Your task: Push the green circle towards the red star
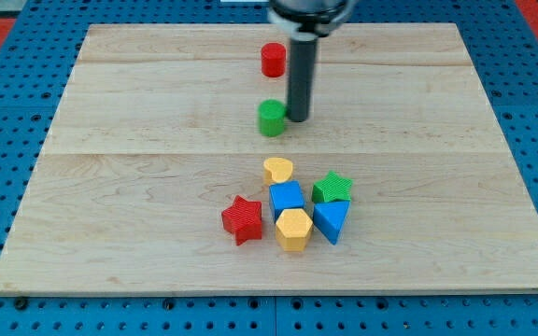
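The green circle (271, 118) stands on the wooden board (110, 187) a little above the view's middle. The red star (242, 219) lies lower down, at the left of a cluster of blocks. My tip (298, 118) rests on the board just right of the green circle, touching or nearly touching its right side. The dark rod rises from there to the view's top.
A red cylinder (272, 60) stands near the view's top, left of the rod. The cluster beside the red star holds a yellow heart (277, 170), a blue cube (286, 197), a green star (332, 188), a yellow hexagon (293, 229) and a blue triangle (331, 220).
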Motion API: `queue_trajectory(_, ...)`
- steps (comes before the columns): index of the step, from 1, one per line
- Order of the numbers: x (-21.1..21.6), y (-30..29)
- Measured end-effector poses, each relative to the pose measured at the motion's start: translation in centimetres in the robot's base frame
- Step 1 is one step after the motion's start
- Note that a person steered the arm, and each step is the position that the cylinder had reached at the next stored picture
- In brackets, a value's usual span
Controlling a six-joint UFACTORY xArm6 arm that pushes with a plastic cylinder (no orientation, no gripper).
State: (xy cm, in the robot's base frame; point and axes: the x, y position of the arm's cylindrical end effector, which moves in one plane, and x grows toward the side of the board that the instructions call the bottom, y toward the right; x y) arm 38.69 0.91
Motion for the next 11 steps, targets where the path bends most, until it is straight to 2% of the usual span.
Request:
queue_trajectory(1, 0.1, -4.6)
queue_trajectory(2, -0.1, -3.3)
queue_trajectory(3, -2.7, -3.6)
queue_trajectory(4, -0.4, -9.8)
queue_trajectory(5, 6.0, -12.7)
queue_trajectory(6, 5.1, -12.8)
queue_trajectory(7, 2.4, -13.3)
queue_trajectory(8, 3.1, -15.6)
queue_trajectory(9, 8.1, -14.2)
queue_trajectory(10, 11.0, -11.0)
queue_trajectory(11, 9.7, -12.1)
